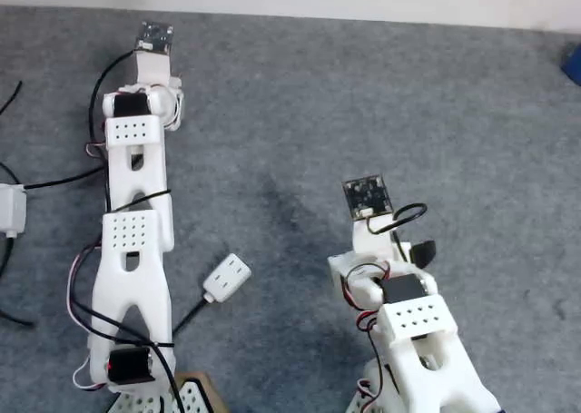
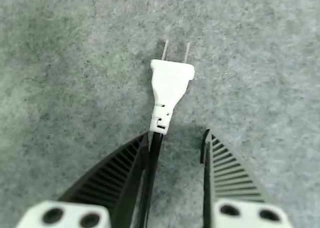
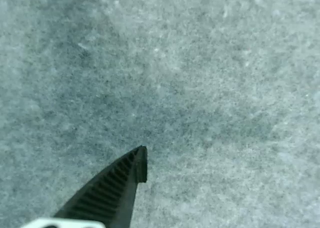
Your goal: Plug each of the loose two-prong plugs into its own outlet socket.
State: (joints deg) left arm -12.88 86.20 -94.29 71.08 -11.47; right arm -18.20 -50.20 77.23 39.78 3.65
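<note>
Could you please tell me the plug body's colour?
The plug is white, clearest in left wrist view.

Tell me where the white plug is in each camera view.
High view: hidden under the left arm, at its far end.
Left wrist view: white plug at centre, prongs pointing away, just beyond the left gripper.
Right wrist view: grey mat lies ahead instead.
Shared landmark: the grey mat.

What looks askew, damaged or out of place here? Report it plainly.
Nothing looks damaged or spilled. The plug lies loose on the grey mat, off-centre ahead of the open left claw, its black cord running along one side of the gap rather than midway.
</note>
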